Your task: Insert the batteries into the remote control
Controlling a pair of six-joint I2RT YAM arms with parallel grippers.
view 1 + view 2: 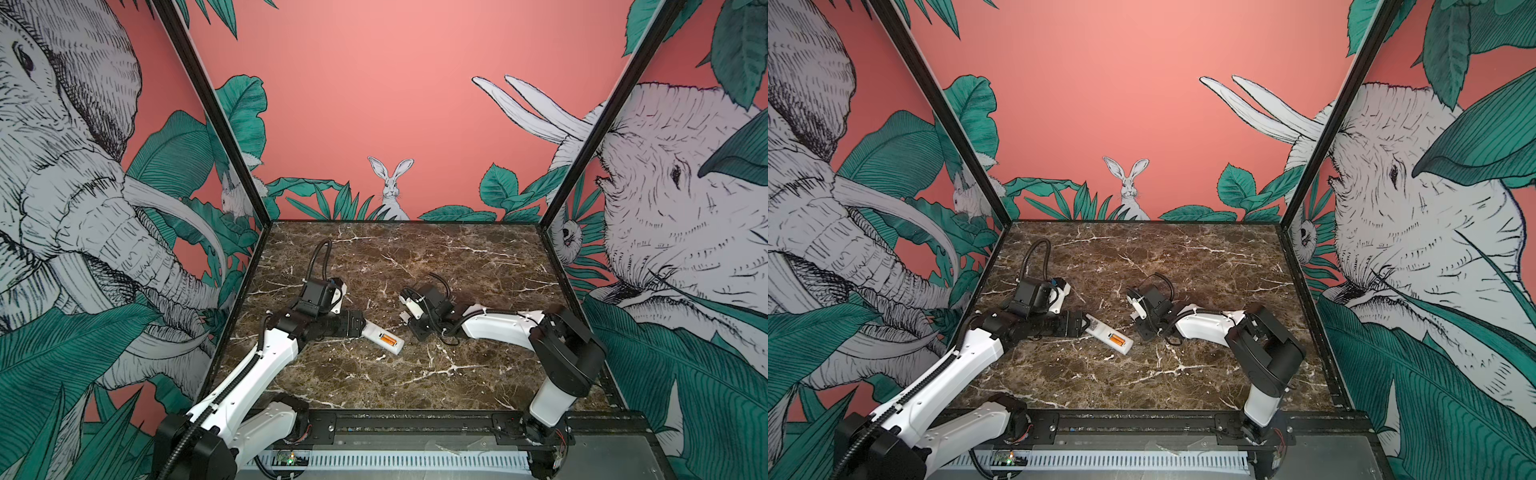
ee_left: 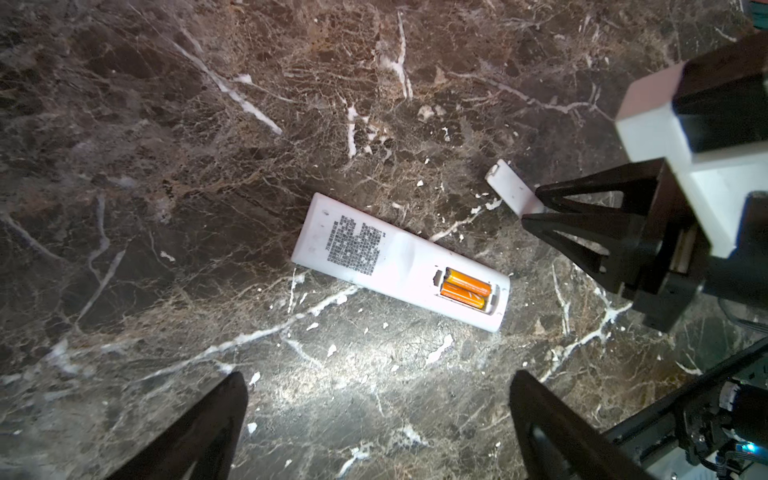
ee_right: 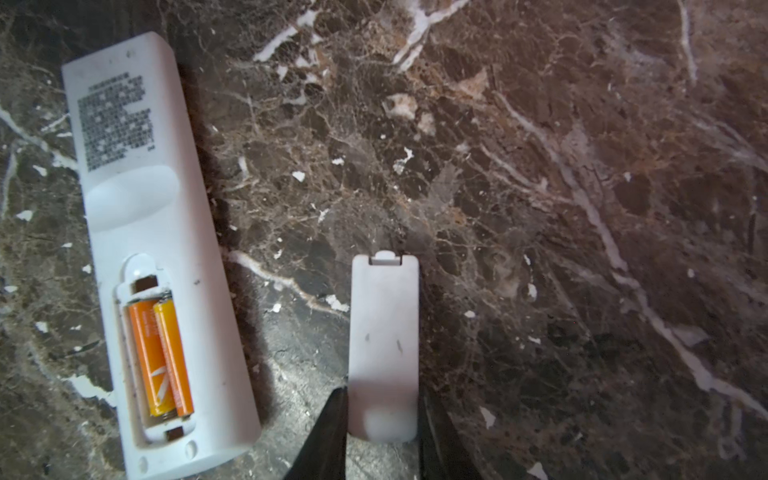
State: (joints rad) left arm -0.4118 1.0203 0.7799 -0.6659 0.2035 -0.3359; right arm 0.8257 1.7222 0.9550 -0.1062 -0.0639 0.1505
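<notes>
The remote control (image 2: 386,253) lies back-up near the middle of the marble surface (image 2: 166,124), with its compartment uncovered. The batteries (image 2: 465,289) lie side by side inside it, at the end nearer the right arm. Just beside that end, clear of the remote, the small white cover piece (image 3: 383,332) is clamped by its long edges in the right pincer (image 3: 383,415). The left pincer (image 2: 378,376) hangs near the remote's printed end, jaws spread wide and holding nothing.
</notes>
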